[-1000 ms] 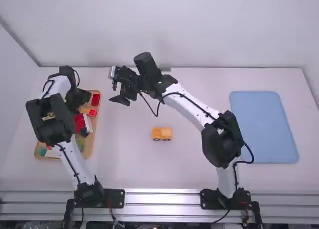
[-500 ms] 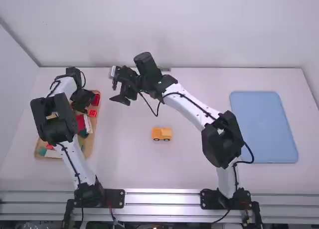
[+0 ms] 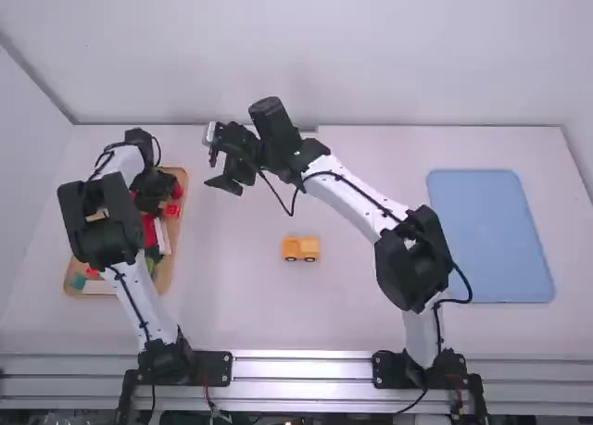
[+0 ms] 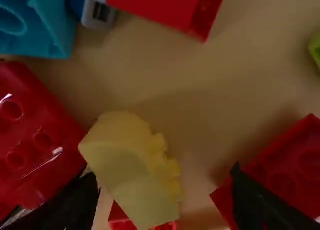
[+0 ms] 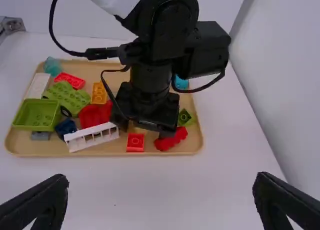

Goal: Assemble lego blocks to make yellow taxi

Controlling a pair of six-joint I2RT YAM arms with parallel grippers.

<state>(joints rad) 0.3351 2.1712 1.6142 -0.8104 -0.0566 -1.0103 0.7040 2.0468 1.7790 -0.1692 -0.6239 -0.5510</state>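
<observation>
Since a second ago, left tool [image 3: 148, 199] shifted slightly rightward over tan tray [image 3: 174, 247]; fingers parted, one yellow block [image 4: 134, 172] between. Right tool [image 3: 228, 179] open above counter [image 3: 241, 300]. Trays: two; tan holds mixed bricks, one green bin [image 5: 37, 115]. One yellow-orange vehicle [image 3: 300, 249] on counter.

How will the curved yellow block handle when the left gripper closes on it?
The yellow block looks like moulded plastic, so likely stiff. Its rounded end could make it twist or slip between the left fingers.
</observation>
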